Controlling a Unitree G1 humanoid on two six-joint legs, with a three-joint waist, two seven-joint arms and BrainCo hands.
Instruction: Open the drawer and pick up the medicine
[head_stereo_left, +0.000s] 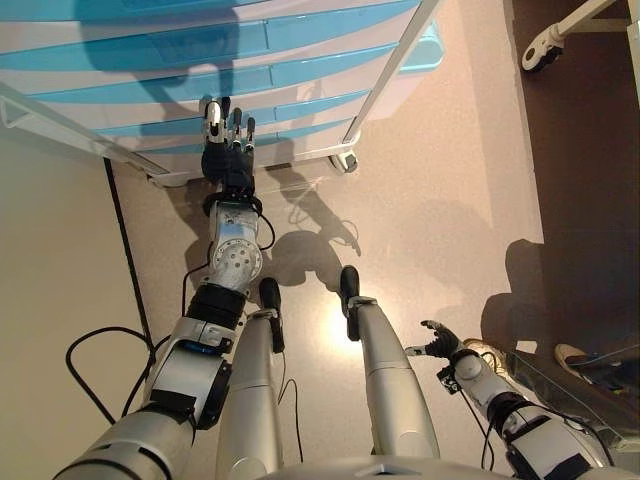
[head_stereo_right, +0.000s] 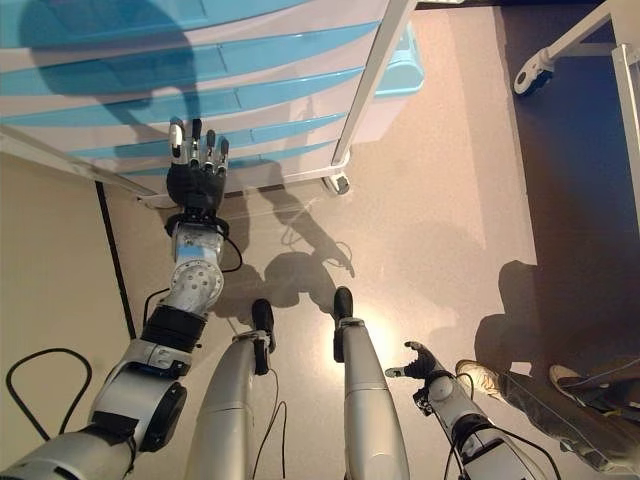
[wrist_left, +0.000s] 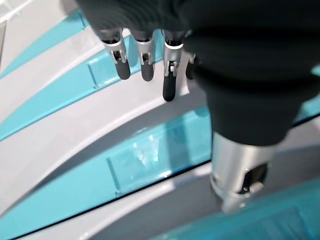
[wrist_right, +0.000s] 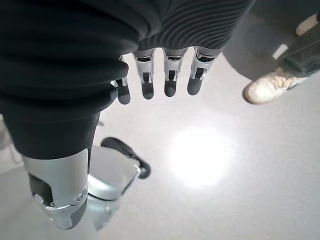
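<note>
Left hand (head_stereo_left: 226, 150) reached out, fingers straight and empty, to the lower fronts of the white plastic drawer unit with translucent blue drawer fronts (head_stereo_left: 200, 75), presumably lining up a pull; all drawers shut, medicine unseen; right hand (head_stereo_left: 438, 343) hung idle, fingers relaxed, above the floor.

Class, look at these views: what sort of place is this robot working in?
Probably an indoor room or lab: a wheeled plastic drawer unit with turquoise drawers stands on a smooth floor, and a person's shoe shows nearby.
</note>
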